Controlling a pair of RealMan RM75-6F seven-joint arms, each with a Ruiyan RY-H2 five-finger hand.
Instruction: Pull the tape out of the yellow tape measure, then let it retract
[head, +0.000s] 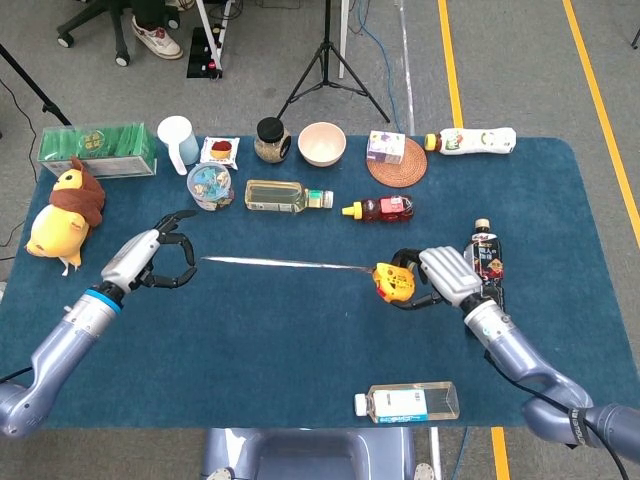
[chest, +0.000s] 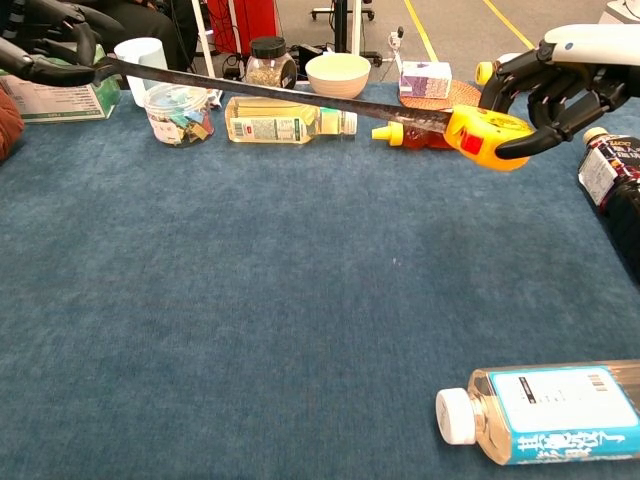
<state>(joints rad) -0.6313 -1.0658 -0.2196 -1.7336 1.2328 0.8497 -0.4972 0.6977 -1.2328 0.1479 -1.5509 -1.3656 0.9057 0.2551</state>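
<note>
The yellow tape measure (head: 391, 282) (chest: 483, 136) hangs above the blue table, gripped by my right hand (head: 443, 277) (chest: 556, 82). Its tape (head: 285, 265) (chest: 260, 90) is drawn out in a long, nearly level strip toward the left. My left hand (head: 148, 262) (chest: 45, 52) pinches the tape's far end, fingers curled around it, above the left part of the table.
Behind the tape lie a clear bottle (head: 286, 196), a red sauce bottle (head: 383, 209), a candy jar (head: 210, 186) and a bowl (head: 322, 143). A dark bottle (head: 487, 263) lies beside my right hand. A water bottle (head: 410, 402) lies near the front edge, a plush toy (head: 63, 208) at the left.
</note>
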